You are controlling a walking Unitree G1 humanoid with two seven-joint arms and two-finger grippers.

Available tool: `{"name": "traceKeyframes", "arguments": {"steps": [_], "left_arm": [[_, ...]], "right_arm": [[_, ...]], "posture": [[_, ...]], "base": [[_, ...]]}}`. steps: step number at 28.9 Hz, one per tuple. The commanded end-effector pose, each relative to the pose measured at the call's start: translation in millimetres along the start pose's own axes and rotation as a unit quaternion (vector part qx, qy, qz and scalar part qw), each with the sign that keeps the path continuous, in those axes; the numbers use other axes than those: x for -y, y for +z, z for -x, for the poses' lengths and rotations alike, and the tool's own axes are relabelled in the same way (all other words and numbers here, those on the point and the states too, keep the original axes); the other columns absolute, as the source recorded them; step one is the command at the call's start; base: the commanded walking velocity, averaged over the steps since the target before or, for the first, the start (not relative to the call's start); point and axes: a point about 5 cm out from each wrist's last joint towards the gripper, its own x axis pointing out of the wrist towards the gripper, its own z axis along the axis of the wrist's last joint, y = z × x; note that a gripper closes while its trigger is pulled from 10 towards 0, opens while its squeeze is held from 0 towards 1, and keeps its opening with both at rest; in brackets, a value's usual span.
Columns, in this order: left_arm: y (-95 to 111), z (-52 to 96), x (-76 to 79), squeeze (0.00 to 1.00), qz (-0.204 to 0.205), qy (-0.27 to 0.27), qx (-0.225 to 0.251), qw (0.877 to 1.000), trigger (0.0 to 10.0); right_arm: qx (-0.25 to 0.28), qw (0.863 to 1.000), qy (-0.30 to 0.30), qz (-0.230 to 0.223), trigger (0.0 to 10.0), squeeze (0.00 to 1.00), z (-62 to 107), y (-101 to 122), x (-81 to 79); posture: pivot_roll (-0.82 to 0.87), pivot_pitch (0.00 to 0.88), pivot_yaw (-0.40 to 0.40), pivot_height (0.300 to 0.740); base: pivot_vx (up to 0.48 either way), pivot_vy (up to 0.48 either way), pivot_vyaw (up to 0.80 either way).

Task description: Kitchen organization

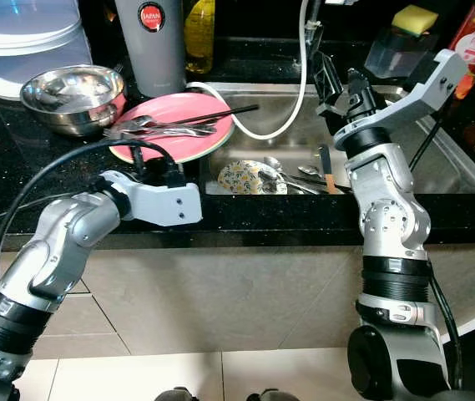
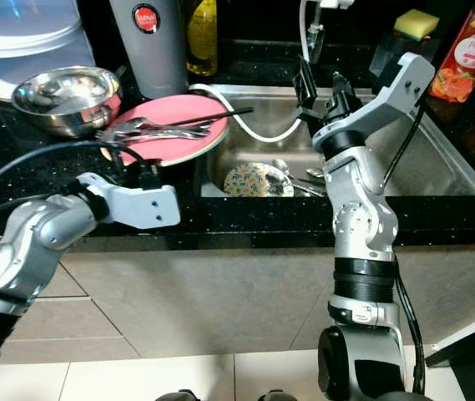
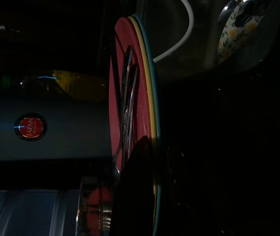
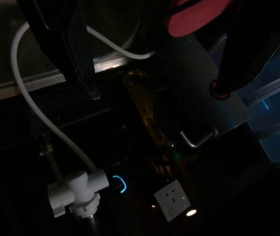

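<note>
Black speckled bench (image 1: 20,180) with steel sink (image 1: 437,163) set in.

Right gripper (image 1: 337,83): fingers (image 4: 78,54) parted, nothing held, raised over sink near white hose (image 1: 304,75).

Left gripper (image 1: 149,171): finger state cannot be told; low over bench, at near rim of pink plate (image 1: 179,125).

Pink plate: at sink's left edge, bearing spoons (image 1: 158,127) and black chopsticks (image 1: 220,113).

Steel bowl (image 1: 74,96): left of plate.

Grey flask (image 1: 149,42): behind plate.

Floral dish (image 1: 250,177) and cutlery: in sink.

Behind the sink: yellow sponge (image 1: 414,18) in clear holder, white wall socket (image 4: 172,199), orange printed packet (image 2: 463,57) at right.
</note>
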Motion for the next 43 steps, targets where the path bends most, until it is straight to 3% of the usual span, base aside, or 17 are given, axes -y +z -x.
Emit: {"name": "traceKeyframes", "arguments": {"steps": [1, 6, 10, 19, 27, 28, 29, 33, 34, 35, 36, 37, 38, 39, 41, 42, 43], "left_arm": [[2.4, 4.4, 13.3, 0.0, 0.007, -0.045, 0.008, 0.999, 10.0], [20.7, 12.4, 28.3, 0.0, 0.042, -0.089, 0.045, 0.994, 10.0], [26.2, 14.1, 30.3, 0.0, 0.034, -0.085, 0.045, 0.995, 10.0], [20.1, 23.1, 29.1, 0.0, 0.04, -0.045, -0.025, 0.998, 10.0], [37.1, 30.3, 39.2, 0.0, 0.053, -0.05, -0.017, 0.997, 10.0], [37.7, 30.1, 38.6, 0.58, 0.054, -0.046, -0.018, 0.997, 10.0], [38.1, 29.7, 37.4, 1.0, 0.061, -0.042, -0.019, 0.997, 10.0], [40.7, 29.4, 33.7, 1.0, 0.073, -0.033, -0.011, 0.997, 10.0], [44.1, 29.7, 34.3, 0.55, 0.09, -0.035, -0.001, 0.995, 10.0], [46.7, 30.0, 34.8, 0.55, 0.102, -0.037, 0.006, 0.994, 10.0], [53.6, 30.7, 36.0, 0.0, 0.139, -0.043, 0.03, 0.989, 10.0], [53.6, 30.7, 36.0, 0.0, 0.139, -0.043, 0.03, 0.989, 10.0], [70.8, 32.8, 35.5, 0.0, 0.222, -0.053, 0.093, 0.969, 10.0], [70.8, 32.8, 35.5, 0.0, 0.222, -0.053, 0.093, 0.969, 10.0], [80.9, 34.2, 32.0, 0.0, 0.281, -0.053, 0.131, 0.949, 10.0], [80.9, 34.2, 32.0, 0.0, 0.281, -0.053, 0.131, 0.949, 10.0], [89.7, 35.4, 20.1, 0.0, 0.368, -0.046, 0.178, 0.911, 10.0]], "right_arm": [[0.003, 1.0, 0.006, -0.002, 10.0, 0.0, -1.9, -0.6, -2.3], [0.003, 1.0, 0.006, 0.0, 10.0, 0.0, -3.0, -0.9, -1.8], [0.003, 1.0, 0.006, 0.001, 10.0, 0.0, -3.0, -1.0, -1.7], [0.004, 1.0, 0.008, 0.004, 10.0, 0.0, -2.6, -0.9, -0.4], [0.0, 1.0, 0.015, 0.001, 10.0, 0.0, -4.0, -4.1, -2.7], [-0.001, 1.0, 0.015, 0.001, 10.0, 0.0, -4.1, -4.0, -2.8], [-0.001, 1.0, 0.015, 0.001, 10.0, 0.0, -4.2, -4.2, -2.7], [-0.002, 1.0, 0.016, 0.002, 10.0, 0.0, -4.3, -4.0, -2.5], [-0.002, 1.0, 0.016, 0.002, 10.0, 0.0, -4.3, -4.0, -2.3], [-0.001, 1.0, 0.016, 0.002, 10.0, 0.0, -4.3, -3.9, -2.3], [-0.001, 1.0, 0.016, 0.002, 10.0, 0.0, -4.2, -3.8, -2.1], [-0.001, 1.0, 0.016, 0.002, 10.0, 0.0, -4.2, -3.8, -2.1], [-0.001, 1.0, 0.015, 0.003, 10.0, 0.0, -4.2, -3.8, -1.7], [-0.001, 1.0, 0.015, 0.003, 10.0, 0.0, -4.2, -3.8, -1.7], [-0.001, 1.0, 0.014, 0.003, 10.0, 0.0, -4.3, -3.8, -1.5], [-0.001, 1.0, 0.014, 0.003, 10.0, 0.0, -4.3, -3.8, -1.5], [-0.001, 1.0, 0.015, 0.003, 10.0, 0.0, -4.8, -3.8, -1.8]], "posture": [[0.15, 0.041, -0.07, 0.74], [0.15, 0.038, -0.065, 0.74], [0.14, 0.036, -0.057, 0.74], [0.15, 0.03, -0.058, 0.74], [0.16, 0.029, -0.061, 0.74], [0.17, 0.032, -0.07, 0.74], [0.17, 0.032, -0.07, 0.74], [0.16, 0.036, -0.073, 0.74], [0.16, 0.036, -0.073, 0.74], [0.16, 0.037, -0.072, 0.74], [0.16, 0.037, -0.072, 0.74], [0.16, 0.037, -0.072, 0.74], [0.16, 0.037, -0.072, 0.74], [0.16, 0.037, -0.072, 0.74], [0.16, 0.038, -0.074, 0.74], [0.16, 0.038, -0.074, 0.74], [0.16, 0.038, -0.074, 0.74]], "base": [[0.0, 0.0, 0.0], [0.0, 0.0, 0.0], [0.0, 0.0, 0.0], [0.0, 0.0, 0.0], [0.0, 0.0, 0.0], [0.0, 0.0, 0.0], [0.0, 0.0, 0.0], [0.0, 0.0, 0.0], [0.0, 0.0, 0.0], [0.0, 0.0, 0.0], [0.0, 0.0, 0.0], [0.0, 0.0, 0.0], [0.0, 0.0, 0.0], [0.0, 0.0, 0.0], [0.0, 0.0, 0.0], [0.0, 0.0, 0.0], [0.0, 0.0, 0.0]]}}
